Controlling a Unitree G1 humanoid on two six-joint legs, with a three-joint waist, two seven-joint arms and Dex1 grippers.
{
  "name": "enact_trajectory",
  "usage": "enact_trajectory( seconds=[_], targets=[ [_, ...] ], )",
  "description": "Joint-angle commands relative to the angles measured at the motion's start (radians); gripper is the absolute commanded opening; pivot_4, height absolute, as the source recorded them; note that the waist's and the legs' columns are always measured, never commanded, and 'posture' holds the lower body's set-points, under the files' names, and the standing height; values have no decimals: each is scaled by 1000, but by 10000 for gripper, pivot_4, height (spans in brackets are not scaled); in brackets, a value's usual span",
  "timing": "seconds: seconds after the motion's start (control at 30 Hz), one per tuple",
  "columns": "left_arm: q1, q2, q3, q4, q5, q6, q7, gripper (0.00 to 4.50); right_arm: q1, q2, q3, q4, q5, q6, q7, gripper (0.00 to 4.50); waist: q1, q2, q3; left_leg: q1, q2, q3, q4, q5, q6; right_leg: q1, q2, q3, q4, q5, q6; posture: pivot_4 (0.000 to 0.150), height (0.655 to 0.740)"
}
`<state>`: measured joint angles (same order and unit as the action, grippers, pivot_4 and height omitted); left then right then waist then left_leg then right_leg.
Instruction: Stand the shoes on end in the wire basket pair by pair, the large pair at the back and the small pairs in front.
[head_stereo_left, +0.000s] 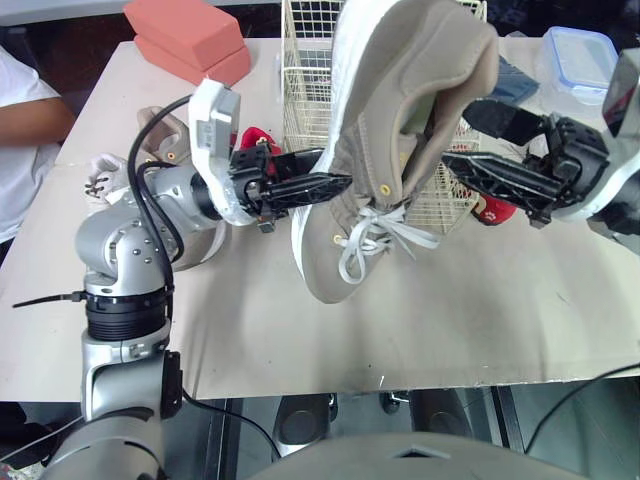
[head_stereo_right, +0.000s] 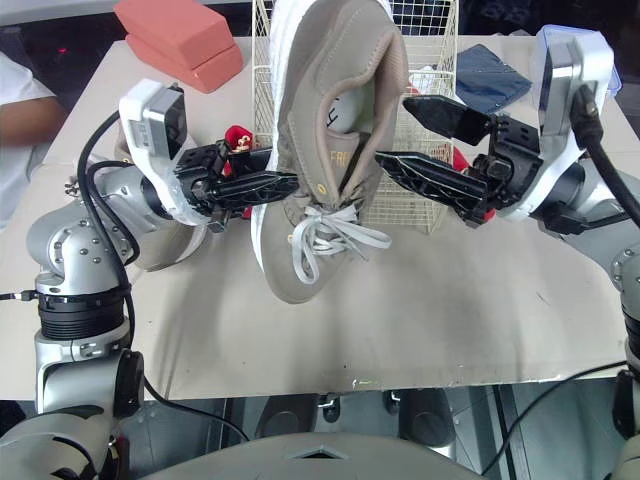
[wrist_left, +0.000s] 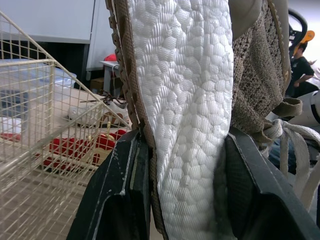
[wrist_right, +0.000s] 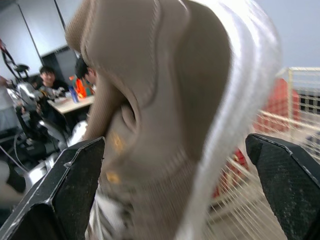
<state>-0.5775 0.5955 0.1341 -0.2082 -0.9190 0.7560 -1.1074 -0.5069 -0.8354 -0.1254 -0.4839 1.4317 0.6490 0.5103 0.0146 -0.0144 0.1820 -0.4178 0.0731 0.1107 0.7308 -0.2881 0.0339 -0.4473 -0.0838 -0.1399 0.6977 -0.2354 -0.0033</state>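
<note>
Hanging toe-down above the pale surface (head_stereo_left: 480, 300), the large beige knit sneaker with a white sole (head_stereo_left: 400, 120) sits just in front of the cream wire basket (head_stereo_left: 300, 90), its heel raised toward the basket's rim. The left claw (head_stereo_left: 335, 185) is clamped across the sneaker's middle; the left wrist view shows one finger (wrist_left: 120, 195) against the upper's edge and the other on the far flank, with the sole between them. The right claw (head_stereo_right: 395, 132) is spread wide around the heel and collar, and neither finger presses in.

The weak spot is this handover. With one mid-body pinch, the sneaker's weight could swing it around the fingers, and the soft knit may give. If the left claw lets go before the right one bites, the sneaker probably falls onto the surface. The loose white laces (head_stereo_left: 375, 240) dangle and could catch on the wire at the rim. A push against the light basket might shove it back or tip it toward the small red shoe (head_stereo_left: 492, 209) beside it.
</note>
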Motion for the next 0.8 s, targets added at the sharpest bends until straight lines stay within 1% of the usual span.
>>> enact_trajectory(
  seconds=[0.03,0.07,0.1,0.13,0.27,0.3,0.37,0.4,0.43,0.6,0.7,0.8],
  targets=[
    [-4,-2,3,-5,10,-44,-25,16013,-35,42,-14,-23,15,21,-51,44515,0,0,0,0,0,0,0,0,0,0,0,0,0,0,0,1500,6860],
    [-5,-2,2,-3,13,-47,-27,16013,-36,52,-12,-26,1,26,-55,42136,1,0,0,0,0,0,0,0,0,0,0,0,0,0,0,1500,6860],
    [-6,-3,0,0,15,-50,-29,16013,-37,60,-12,-27,-13,31,-56,40668,1,0,0,0,0,0,0,0,0,0,0,0,0,0,0,1500,6860],
    [-5,-2,-1,2,17,-53,-32,16013,-37,67,-10,-27,-29,34,-60,36868,1,0,0,0,0,0,0,0,0,0,0,0,0,0,0,1500,6860],
    [-2,-2,-4,4,24,-62,-40,16013,-42,88,-12,-18,-75,41,-55,18106,0,0,0,0,0,0,0,0,0,0,0,0,-1,0,0,1500,6860],
    [1,-3,-3,3,24,-63,-41,16013,-43,94,-14,-17,-84,42,-55,14429,0,0,0,0,0,0,-1,0,0,0,0,0,-1,0,0,1500,6860],
    [3,-4,-4,2,25,-66,-40,16013,-44,105,-12,-15,-107,42,-51,5372,0,0,0,0,0,0,-1,0,0,0,0,0,-1,0,0,1500,6860],
    [5,-5,-4,0,26,-68,-39,16013,-43,110,-12,-15,-119,42,-50,1918,0,0,0,0,0,0,-1,0,0,0,0,0,-1,0,0,1500,6860],
    [7,-7,-5,-2,27,-70,-37,16013,-43,117,-14,-14,-127,41,-52,87,0,0,0,0,0,0,-1,0,0,0,0,0,-1,0,0,1500,6860],
    [10,-17,3,-4,28,-69,-10,16013,-40,142,-26,-15,-156,41,-64,87,0,0,0,0,0,0,-1,0,0,0,0,0,-1,0,0,1500,6860],
    [5,-1,-7,5,41,-43,8,16013,-40,153,-31,-19,-164,43,-71,87,0,0,0,0,0,0,-1,0,0,0,0,0,-1,0,0,1500,6860],
    [-12,-7,-11,21,62,-51,39,30355,-42,165,-32,-21,-176,43,-78,0,0,0,0,0,0,0,-1,0,0,0,0,0,-1,0,0,1500,6860]
  ],
)
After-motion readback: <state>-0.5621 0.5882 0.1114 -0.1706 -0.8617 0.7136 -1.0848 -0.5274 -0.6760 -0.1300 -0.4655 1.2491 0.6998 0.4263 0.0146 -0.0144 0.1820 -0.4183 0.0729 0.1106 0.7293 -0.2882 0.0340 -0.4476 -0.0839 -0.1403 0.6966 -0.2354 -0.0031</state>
